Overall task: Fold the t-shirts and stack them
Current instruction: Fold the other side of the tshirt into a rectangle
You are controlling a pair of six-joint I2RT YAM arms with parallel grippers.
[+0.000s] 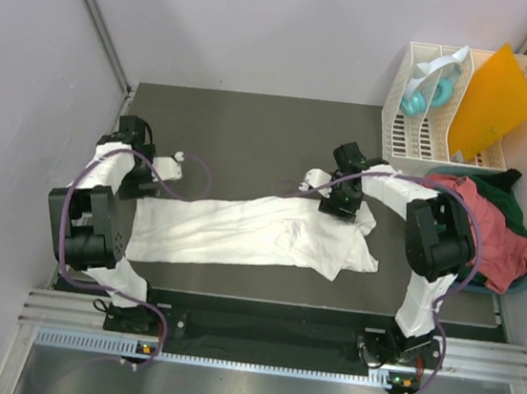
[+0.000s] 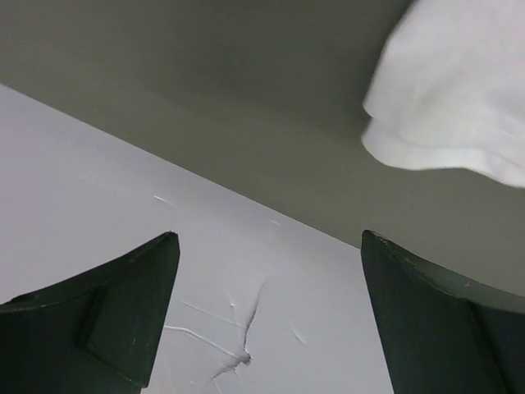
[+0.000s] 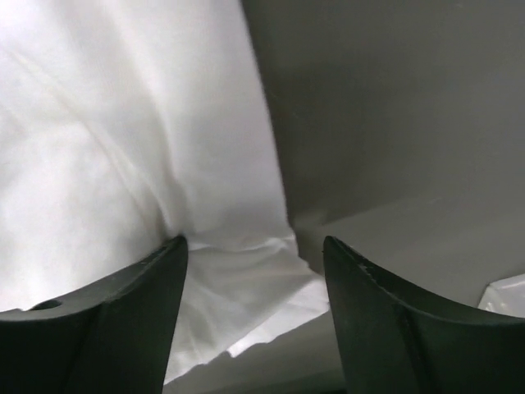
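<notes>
A large white t-shirt (image 1: 240, 228) lies crumpled lengthwise across the middle of the table. My left gripper (image 1: 139, 180) is at its left end, open, with nothing between the fingers (image 2: 269, 238). In the left wrist view only a lobe of the white t-shirt (image 2: 459, 98) shows, up and to the right, apart from the fingers. My right gripper (image 1: 341, 205) hovers over the shirt's right end. It is open (image 3: 256, 240), with the white t-shirt's (image 3: 123, 164) edge lying loose below the gap. A salmon-red t-shirt (image 1: 485, 234) lies heaped on a dark green t-shirt (image 1: 522, 224) at the right edge.
A white slatted rack (image 1: 415, 139) stands at the back right, holding a stiff orange sheet (image 1: 495, 100) and a teal object (image 1: 417, 103). The pale side wall (image 2: 82, 197) is close to my left gripper. The table's (image 1: 250, 147) back part is dark grey.
</notes>
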